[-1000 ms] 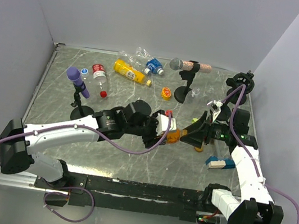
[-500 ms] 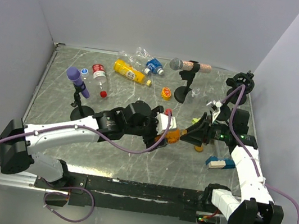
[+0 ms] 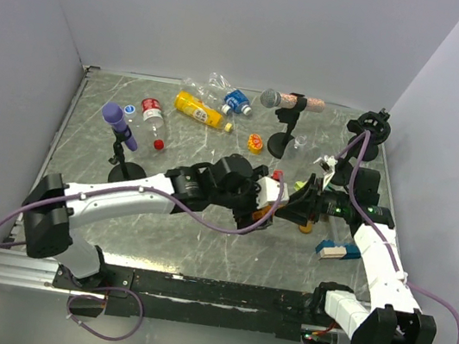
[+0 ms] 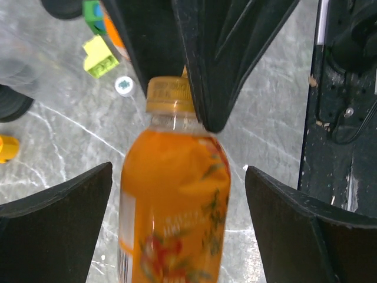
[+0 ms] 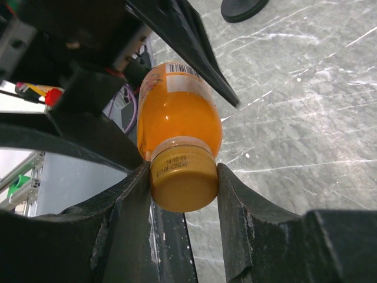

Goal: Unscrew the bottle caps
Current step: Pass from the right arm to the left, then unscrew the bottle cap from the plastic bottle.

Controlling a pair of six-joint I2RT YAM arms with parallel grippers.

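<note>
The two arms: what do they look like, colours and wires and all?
Both the left arm and right arm are white segments joined by chunky black joints, with a thin purple cable looping alongside. Tool fingers are black wedges.

Bottles lie scattered at the far side of a grey marbled tabletop [image 3: 184, 239]: a yellow bottle [image 3: 197, 110], a clear blue-labelled bottle [image 3: 232, 97] and a red-labelled bottle [image 3: 150, 112]. A red cap [image 3: 159, 144] sits on the red-labelled bottle, and a purple-headed microphone [image 3: 120, 126] and a grey-headed microphone [image 3: 271, 99] stand on their bases.
</note>
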